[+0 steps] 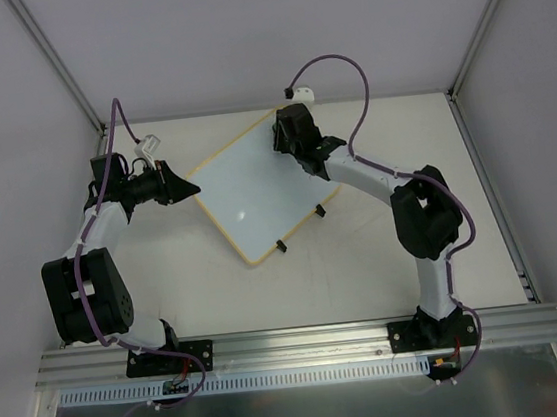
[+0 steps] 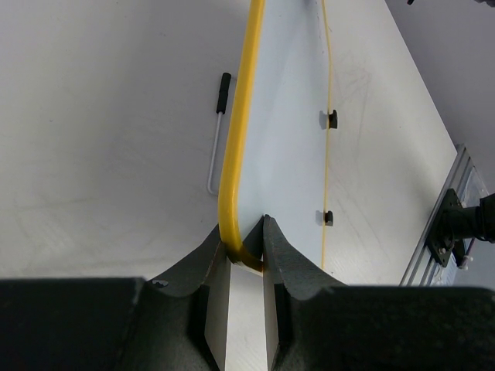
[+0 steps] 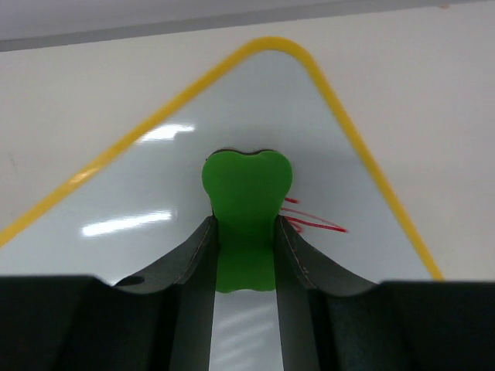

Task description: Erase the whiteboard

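Observation:
The whiteboard (image 1: 256, 191) with its thin yellow frame lies tilted on the table's middle, two black feet on its near right edge. My left gripper (image 1: 190, 188) is shut on the board's left corner; in the left wrist view the yellow frame (image 2: 234, 162) runs between my fingers (image 2: 244, 246). My right gripper (image 1: 291, 145) is over the board's far corner, shut on a green eraser (image 3: 246, 209) pressed to the white surface (image 3: 155, 201). Red marker strokes (image 3: 313, 224) show just right of the eraser.
A thin bent metal rod with a black grip shows beside the board's left edge. White enclosure walls stand at left, right and back. An aluminium rail (image 1: 304, 341) carrying the arm bases runs along the near edge.

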`<state>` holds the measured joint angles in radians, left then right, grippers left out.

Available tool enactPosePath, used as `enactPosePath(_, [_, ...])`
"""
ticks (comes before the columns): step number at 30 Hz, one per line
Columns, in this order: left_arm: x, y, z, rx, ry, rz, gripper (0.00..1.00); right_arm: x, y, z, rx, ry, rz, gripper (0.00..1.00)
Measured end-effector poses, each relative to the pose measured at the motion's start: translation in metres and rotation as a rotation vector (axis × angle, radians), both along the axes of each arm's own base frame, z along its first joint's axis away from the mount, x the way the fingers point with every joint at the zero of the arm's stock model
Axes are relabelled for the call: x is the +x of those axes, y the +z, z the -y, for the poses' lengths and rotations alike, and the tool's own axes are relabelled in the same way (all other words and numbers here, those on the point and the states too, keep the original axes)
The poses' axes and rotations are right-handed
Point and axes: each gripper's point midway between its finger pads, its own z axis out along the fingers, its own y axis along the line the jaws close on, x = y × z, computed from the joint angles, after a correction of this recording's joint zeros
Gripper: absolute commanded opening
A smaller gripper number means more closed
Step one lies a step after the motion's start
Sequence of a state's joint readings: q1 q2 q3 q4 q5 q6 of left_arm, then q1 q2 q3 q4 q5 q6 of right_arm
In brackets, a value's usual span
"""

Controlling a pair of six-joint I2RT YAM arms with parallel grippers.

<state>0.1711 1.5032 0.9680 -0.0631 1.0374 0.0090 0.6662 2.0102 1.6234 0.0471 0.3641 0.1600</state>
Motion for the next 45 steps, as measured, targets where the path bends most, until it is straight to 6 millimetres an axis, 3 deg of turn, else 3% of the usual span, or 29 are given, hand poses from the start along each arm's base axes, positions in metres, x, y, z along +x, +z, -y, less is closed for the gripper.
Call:
enactPosePath(6, [0.000,0.000,0.000,0.001,-0.002,-0.001,0.00,-0.008,-0.035,0.058,-0.036,-0.089,-0.073,0.00])
enactPosePath(14, [-0.001,0.000,0.000,0.001,-0.004,0.002,0.00,-0.073,-0.090,0.096,-0.085,-0.096,-0.148,0.00])
enactPosePath(18, [0.000,0.001,0.000,0.002,-0.007,0.007,0.00,-0.085,-0.101,0.104,-0.090,-0.101,-0.163,0.00])
enactPosePath(22, [-0.001,0.001,0.001,0.000,-0.010,0.009,0.00,-0.082,-0.099,0.102,-0.113,-0.089,-0.173,0.00])
enactPosePath(26, [-0.001,0.001,0.001,-0.002,-0.012,0.005,0.00,-0.065,-0.088,0.093,-0.178,-0.056,-0.178,0.00])
enactPosePath(32, [-0.004,-0.001,0.001,0.002,-0.017,-0.003,0.00,-0.012,-0.036,0.052,-0.145,0.002,-0.074,0.00])
enactPosePath(36, [-0.005,-0.002,0.001,0.004,-0.018,-0.007,0.00,0.009,-0.015,0.029,-0.112,0.047,-0.034,0.00])
enactPosePath(40, [-0.006,-0.004,0.001,0.005,-0.015,-0.019,0.00,0.018,-0.002,0.010,-0.092,0.107,-0.016,0.00])
enactPosePath(45, [-0.006,-0.004,0.001,0.006,-0.015,-0.020,0.00,0.012,0.005,-0.008,-0.069,0.180,-0.013,0.00])
